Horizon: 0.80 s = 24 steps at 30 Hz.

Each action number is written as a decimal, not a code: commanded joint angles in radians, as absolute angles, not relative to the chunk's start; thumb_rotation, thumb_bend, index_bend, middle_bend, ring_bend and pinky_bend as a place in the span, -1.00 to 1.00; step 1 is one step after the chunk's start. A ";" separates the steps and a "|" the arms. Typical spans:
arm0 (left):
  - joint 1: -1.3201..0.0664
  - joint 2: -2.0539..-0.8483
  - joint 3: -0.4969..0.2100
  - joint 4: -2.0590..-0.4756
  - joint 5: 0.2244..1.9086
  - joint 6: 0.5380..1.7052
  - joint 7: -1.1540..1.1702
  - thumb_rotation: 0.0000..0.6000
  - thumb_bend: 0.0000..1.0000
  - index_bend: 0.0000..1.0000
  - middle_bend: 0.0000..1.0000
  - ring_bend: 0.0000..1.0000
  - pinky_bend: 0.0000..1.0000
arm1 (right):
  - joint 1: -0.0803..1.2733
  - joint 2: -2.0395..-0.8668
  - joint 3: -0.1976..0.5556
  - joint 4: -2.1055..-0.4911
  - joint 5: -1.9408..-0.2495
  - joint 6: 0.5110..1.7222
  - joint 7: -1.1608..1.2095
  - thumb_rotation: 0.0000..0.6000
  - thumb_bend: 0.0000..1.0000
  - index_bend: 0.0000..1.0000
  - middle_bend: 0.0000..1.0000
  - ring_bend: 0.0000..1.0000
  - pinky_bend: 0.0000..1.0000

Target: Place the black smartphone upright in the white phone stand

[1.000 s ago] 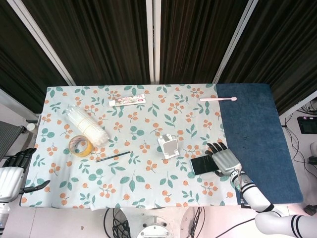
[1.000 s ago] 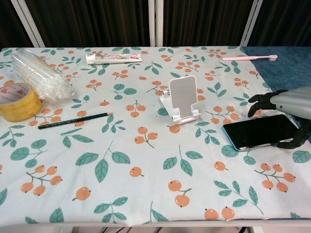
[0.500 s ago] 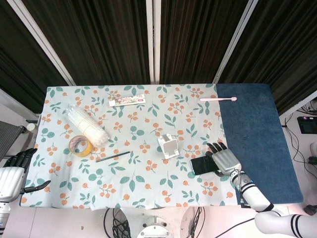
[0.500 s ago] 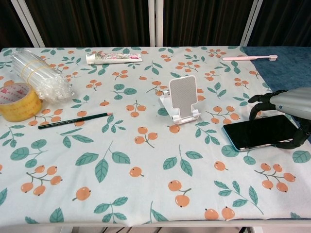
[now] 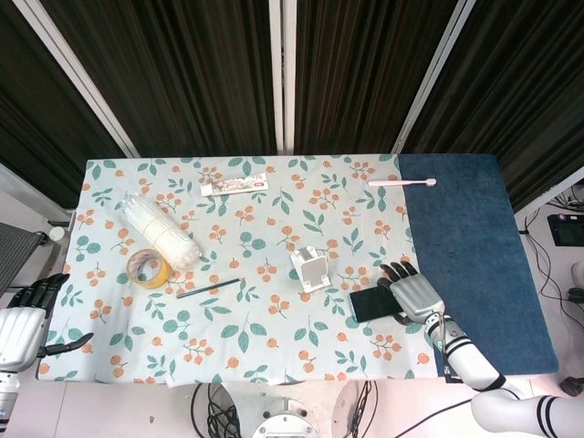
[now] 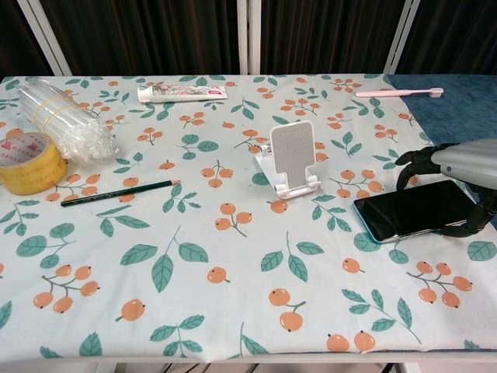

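I am working in what is looking like a staged robot-testing room: black pleated curtains (image 5: 182,73) on white frame poles (image 5: 281,73) are closing in my table (image 5: 274,351), and loose cables (image 5: 214,411) are trailing below its front edge.

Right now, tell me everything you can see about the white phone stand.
The white phone stand is a small plastic-looking piece with an upright rounded back panel, finely textured on its face, leaning slightly backward over a flat base with a low front lip. It stands empty near the middle of the floral tablecloth, nothing touching it. The black smartphone lies to its right, apart from it, with the right hand curled around the phone's far end.
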State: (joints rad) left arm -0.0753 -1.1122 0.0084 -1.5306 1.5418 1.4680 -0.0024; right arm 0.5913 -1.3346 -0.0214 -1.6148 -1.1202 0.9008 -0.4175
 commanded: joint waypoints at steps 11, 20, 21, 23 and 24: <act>-0.076 -1.113 0.009 -1.530 1.540 1.466 -0.001 0.10 -0.88 -0.82 -0.79 -0.74 -0.56 | 0.565 -1.346 -0.015 -1.575 -1.193 0.927 -0.330 1.00 -0.44 0.24 -0.38 -1.00 -1.00; -0.074 -1.114 0.010 -1.532 1.538 1.465 0.003 0.16 -0.88 -0.82 -0.86 -0.74 -0.56 | 0.549 -1.361 -0.012 -1.554 -1.224 0.953 -0.322 1.00 -0.36 0.22 -0.28 -0.47 -1.00; -0.074 -1.113 0.010 -1.532 1.539 1.466 0.003 0.17 -0.88 -0.82 -0.88 -0.74 -0.56 | 0.548 -1.362 -0.011 -1.553 -1.225 0.955 -0.322 1.00 -0.36 0.21 -0.27 -0.44 -1.00; -0.074 -1.114 0.010 -1.531 1.539 1.466 0.003 0.18 -0.88 -0.82 -0.89 -0.74 -0.56 | 0.545 -1.364 -0.009 -1.551 -1.227 0.959 -0.322 1.00 -0.36 0.20 -0.24 -0.42 -1.00; -0.074 -1.114 0.010 -1.531 1.539 1.466 0.002 0.18 -0.88 -0.82 -0.89 -0.74 -0.56 | 0.543 -1.364 -0.007 -1.552 -1.228 0.962 -0.320 1.00 -0.36 0.20 -0.20 -0.42 -1.00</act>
State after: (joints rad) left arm -0.0739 -1.1136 0.0104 -1.5311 1.5389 1.4661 0.0022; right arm 0.5440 -1.3638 -0.0073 -1.5519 -1.2278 0.9617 -0.3204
